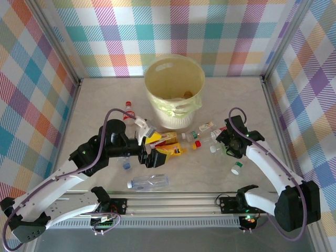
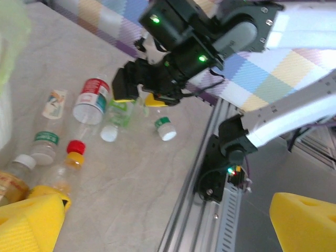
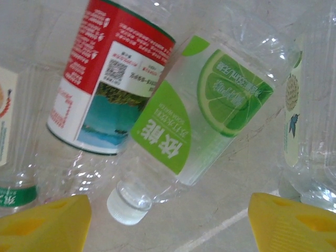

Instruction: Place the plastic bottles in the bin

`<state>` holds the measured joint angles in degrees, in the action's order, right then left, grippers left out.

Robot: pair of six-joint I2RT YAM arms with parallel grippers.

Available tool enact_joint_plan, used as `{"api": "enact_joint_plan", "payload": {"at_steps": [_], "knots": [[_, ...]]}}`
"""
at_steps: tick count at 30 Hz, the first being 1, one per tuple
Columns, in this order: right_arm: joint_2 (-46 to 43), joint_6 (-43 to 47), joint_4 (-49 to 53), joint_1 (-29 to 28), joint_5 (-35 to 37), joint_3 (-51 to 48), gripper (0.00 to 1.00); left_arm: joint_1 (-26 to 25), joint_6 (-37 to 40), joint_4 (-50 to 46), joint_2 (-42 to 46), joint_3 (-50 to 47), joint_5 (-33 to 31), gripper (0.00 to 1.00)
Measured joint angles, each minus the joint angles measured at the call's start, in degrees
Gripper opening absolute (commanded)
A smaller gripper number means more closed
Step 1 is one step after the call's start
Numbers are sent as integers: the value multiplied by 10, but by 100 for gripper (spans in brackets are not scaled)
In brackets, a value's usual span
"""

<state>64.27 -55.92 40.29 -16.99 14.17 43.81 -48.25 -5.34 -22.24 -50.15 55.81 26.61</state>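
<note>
The right hand (image 3: 168, 226) is spread, with its yellow fingers (image 3: 42, 226) on each side of a lime-label bottle (image 3: 205, 115) that lies on the worktop (image 3: 220, 210), and it does not pinch it. A red-label bottle (image 3: 113, 79) lies just beside. The left hand (image 1: 169, 145) is spread wide near the bin (image 1: 152, 86), which stands upright at the far middle.
</note>
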Motion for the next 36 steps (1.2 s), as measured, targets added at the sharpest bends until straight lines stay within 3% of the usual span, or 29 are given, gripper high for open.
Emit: {"api": "enact_joint_plan", "payload": {"at_steps": [13,36], "knots": [[50,-23,-65,39,-9,-28,80,0,4,49,23,-41,19,100],[148,-15,-149,47,-14,-33,78,0,4,62,28,-44,-12,100]]}}
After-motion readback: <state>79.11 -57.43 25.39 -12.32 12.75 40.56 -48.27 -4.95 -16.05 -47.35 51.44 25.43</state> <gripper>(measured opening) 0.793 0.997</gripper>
